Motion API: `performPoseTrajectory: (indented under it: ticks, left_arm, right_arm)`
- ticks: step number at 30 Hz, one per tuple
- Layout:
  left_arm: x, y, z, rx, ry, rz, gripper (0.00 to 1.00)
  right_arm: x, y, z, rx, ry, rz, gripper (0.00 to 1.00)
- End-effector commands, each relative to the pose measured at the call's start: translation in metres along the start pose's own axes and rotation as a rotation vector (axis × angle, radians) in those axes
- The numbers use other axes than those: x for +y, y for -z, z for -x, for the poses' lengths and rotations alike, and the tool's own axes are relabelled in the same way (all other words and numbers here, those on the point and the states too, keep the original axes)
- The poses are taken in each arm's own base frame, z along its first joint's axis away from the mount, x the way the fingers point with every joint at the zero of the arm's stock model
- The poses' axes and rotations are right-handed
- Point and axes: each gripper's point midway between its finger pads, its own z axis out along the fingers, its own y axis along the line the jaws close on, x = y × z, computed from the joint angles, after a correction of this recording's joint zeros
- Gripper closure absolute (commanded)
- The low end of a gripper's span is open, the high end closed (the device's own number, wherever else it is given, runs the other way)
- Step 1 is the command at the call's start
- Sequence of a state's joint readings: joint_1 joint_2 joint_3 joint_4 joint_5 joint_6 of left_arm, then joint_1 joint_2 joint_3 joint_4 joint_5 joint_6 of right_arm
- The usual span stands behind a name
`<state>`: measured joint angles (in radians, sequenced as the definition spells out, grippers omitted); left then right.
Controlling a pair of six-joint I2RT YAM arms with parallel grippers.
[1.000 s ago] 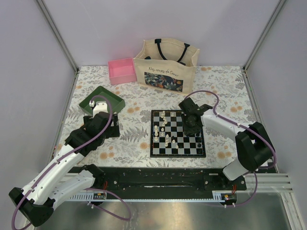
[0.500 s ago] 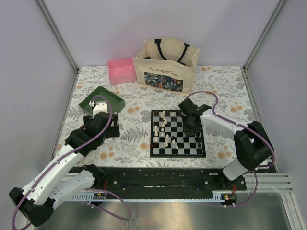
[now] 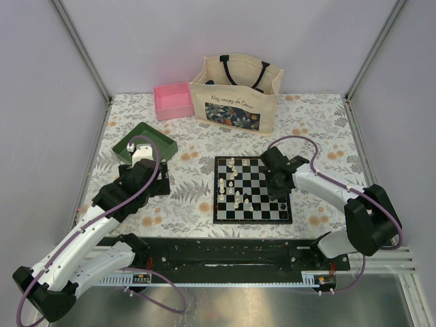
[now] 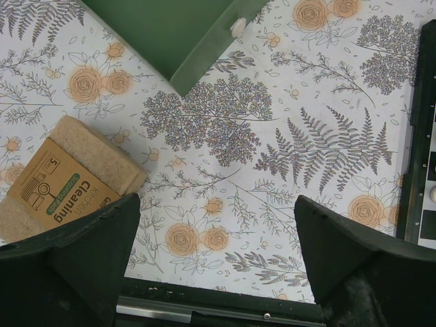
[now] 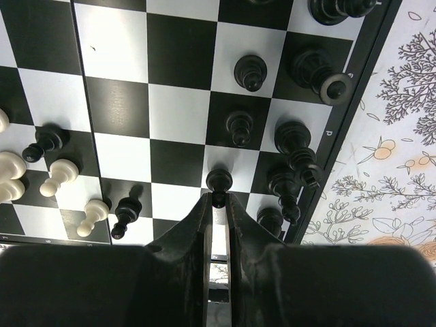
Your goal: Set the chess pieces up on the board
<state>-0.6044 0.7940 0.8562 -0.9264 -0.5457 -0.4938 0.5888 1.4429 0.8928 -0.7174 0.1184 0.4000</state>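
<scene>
The board (image 3: 253,212) lies flat at the table's middle, with cream-white pieces (image 3: 237,189) on its left half and black pieces (image 3: 283,204) along its right edge. In the right wrist view my right gripper (image 5: 218,198) is shut on a black pawn (image 5: 219,181) over the board (image 5: 170,109), beside other black pieces (image 5: 293,139) near the right border. White pawns (image 5: 60,176) stand at the left. In the top view the right gripper (image 3: 275,180) hangs over the board's right side. My left gripper (image 4: 216,225) is open and empty over the floral cloth, left of the board (image 4: 428,170).
A green tray (image 3: 144,142) sits at the left, a pink box (image 3: 173,100) and a tote bag (image 3: 235,92) at the back. In the left wrist view a boxed cleaning sponge (image 4: 65,178) lies beside the left finger, and the tray corner (image 4: 184,34) is ahead.
My right gripper has shifted to the right and toward the near side over the board's right columns. The left arm has not moved.
</scene>
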Motion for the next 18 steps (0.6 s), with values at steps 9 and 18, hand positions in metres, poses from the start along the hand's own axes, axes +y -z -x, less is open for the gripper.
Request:
performPoseTrajectory:
  ticks: [9, 18]
  left_arm:
    - [-0.0052, 0.0054, 0.015, -0.043, 0.022, -0.032, 0.01]
    - [-0.0061, 0.005, 0.0143, -0.04, 0.022, -0.036, 0.01]
  right_arm:
    - [-0.0066, 0.0001, -0.0005, -0.018, 0.016, -0.04, 0.8]
    - [0.0025, 0.0017, 0.0048, -0.028, 0.013, 0.0, 0.66]
